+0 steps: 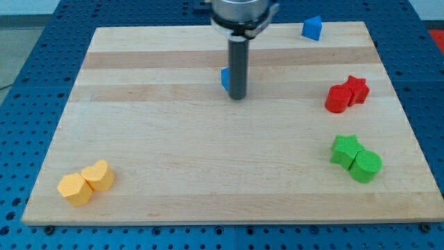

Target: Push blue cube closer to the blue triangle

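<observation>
The blue cube (225, 78) sits in the upper middle of the wooden board, mostly hidden behind my rod; only its left edge shows. My tip (237, 96) rests on the board just right of and slightly below the cube, touching or nearly touching it. The blue triangle (312, 28) lies near the board's top edge, well to the upper right of the cube and the tip.
A red cylinder (337, 99) and a red star (356, 89) sit together at the right. A green star (345, 149) and a green cylinder (365, 167) lie at the lower right. Two yellow blocks (87, 182) lie at the lower left.
</observation>
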{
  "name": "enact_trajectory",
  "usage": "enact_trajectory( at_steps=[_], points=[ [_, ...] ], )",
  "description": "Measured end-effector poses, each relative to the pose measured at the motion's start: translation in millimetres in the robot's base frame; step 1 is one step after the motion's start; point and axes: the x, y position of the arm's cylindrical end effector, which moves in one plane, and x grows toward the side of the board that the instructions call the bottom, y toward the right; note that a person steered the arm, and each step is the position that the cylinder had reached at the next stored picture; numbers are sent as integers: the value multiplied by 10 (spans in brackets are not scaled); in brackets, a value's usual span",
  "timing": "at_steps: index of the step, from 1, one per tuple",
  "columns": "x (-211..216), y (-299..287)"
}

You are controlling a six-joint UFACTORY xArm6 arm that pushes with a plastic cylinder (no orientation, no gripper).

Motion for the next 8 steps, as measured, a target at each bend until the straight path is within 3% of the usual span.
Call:
enact_trajectory(
  at_steps=[1, 3, 4, 5, 6, 8],
  points=[
    [-118, -182],
    [-770, 335],
    [-705, 251],
    [-535, -249],
    [-783, -269],
    [-1361, 1082]
  ],
)
